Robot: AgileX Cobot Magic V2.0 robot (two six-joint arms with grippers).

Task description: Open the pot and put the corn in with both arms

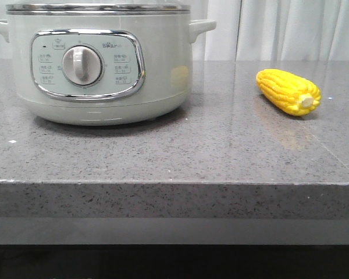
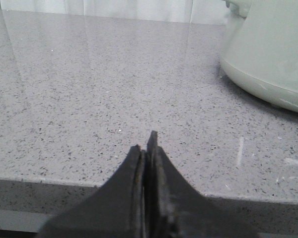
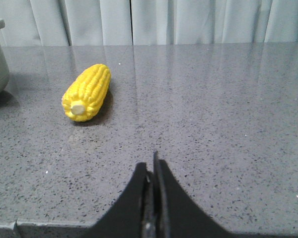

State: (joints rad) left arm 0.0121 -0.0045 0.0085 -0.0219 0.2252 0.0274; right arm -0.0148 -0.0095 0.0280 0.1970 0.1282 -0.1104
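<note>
Closed, empty, both hands wait at the surface's (image 1: 163, 157) near edge: right hand (image 3: 151, 166) nearer the corn (image 3: 87, 91), stub end toward it; left hand (image 2: 148, 144) beside the lidded pot (image 1: 99, 64).

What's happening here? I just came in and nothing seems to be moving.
Nothing is being handled yet. The pot sits on the counter with its lid on, and the corn lies on its side to the pot's right, apart from it. The left gripper and right gripper are both shut and empty, near the counter's front edge. The left one faces the pot's side, the right one faces the corn. Opening the pot and loading the corn are not yet done.
</note>
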